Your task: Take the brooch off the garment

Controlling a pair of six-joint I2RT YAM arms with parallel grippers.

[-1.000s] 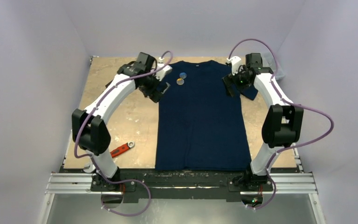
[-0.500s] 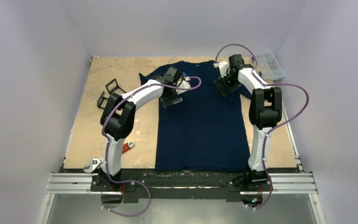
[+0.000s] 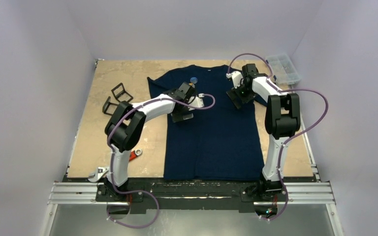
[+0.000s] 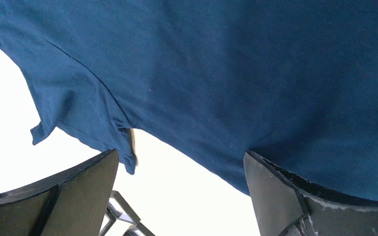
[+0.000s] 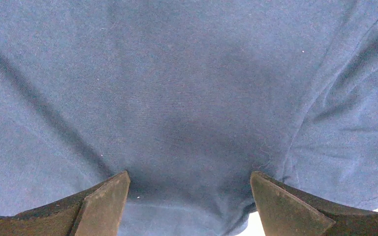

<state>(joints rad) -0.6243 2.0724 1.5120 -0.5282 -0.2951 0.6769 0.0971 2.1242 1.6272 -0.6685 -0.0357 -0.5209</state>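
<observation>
Right wrist shows the garment (image 5: 177,88): fine-knit navy cloth (softly creased).

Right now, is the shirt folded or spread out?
Spread out. The shirt lies flat and full-length on the table, hem near, neck far.

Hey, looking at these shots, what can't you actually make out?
Brooch: too small in the top view for its clasp; outside both wrist views.
Garment beneath the left tool: hidden by that arm in the top view.
Clear box: contents too small, top view.
Red-handled item: partly behind the left arm, top view.
</observation>
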